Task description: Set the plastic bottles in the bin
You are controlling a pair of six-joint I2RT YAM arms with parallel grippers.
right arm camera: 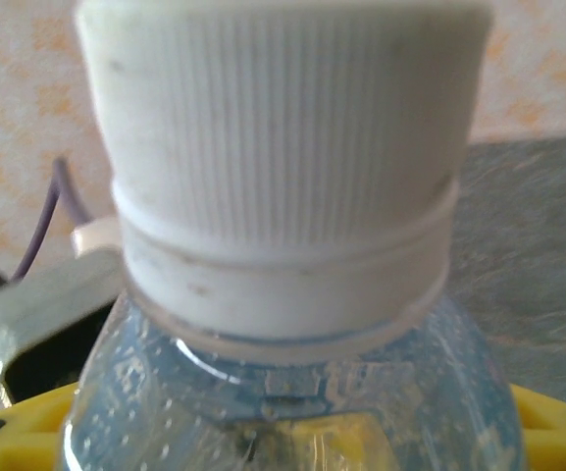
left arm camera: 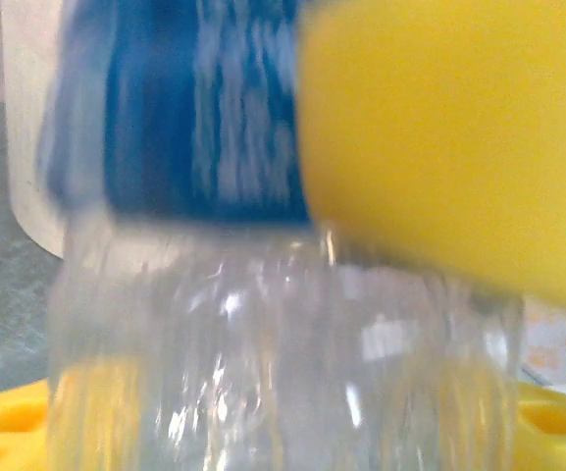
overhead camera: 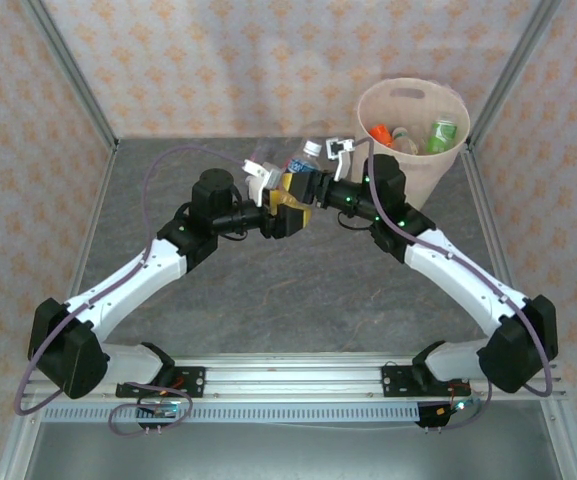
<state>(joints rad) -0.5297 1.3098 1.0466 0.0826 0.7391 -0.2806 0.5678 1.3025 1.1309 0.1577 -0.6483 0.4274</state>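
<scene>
Handover pose, seen from above: my left arm (overhead camera: 138, 280) reaches up and to the right from its base, my right arm (overhead camera: 458, 270) up and to the left, and the two wrists meet above the far middle of the grey tabletop (overhead camera: 268, 310). Between them, clear of the tabletop, is a clear bottle (overhead camera: 303, 160) with a blue label (left arm camera: 165, 108) and a white ribbed cap (right arm camera: 283, 147), its cap end tilted toward the far right. My right jaws are closed around the bottle's body, with one yellow finger (left arm camera: 439, 137) lying against the label in the left wrist view, and the bottle's shoulder sits between the yellow finger bases in the right wrist view. My left jaws flank the lower, clear part of the same bottle, but the picture is too blurred for me to tell whether they grip it or stand off it. The bin (overhead camera: 438, 170) stands at the far right corner, just behind my right wrist. It holds other bottles, among them an orange-capped one (overhead camera: 380, 132) and a green-labelled one (overhead camera: 440, 135).
</scene>
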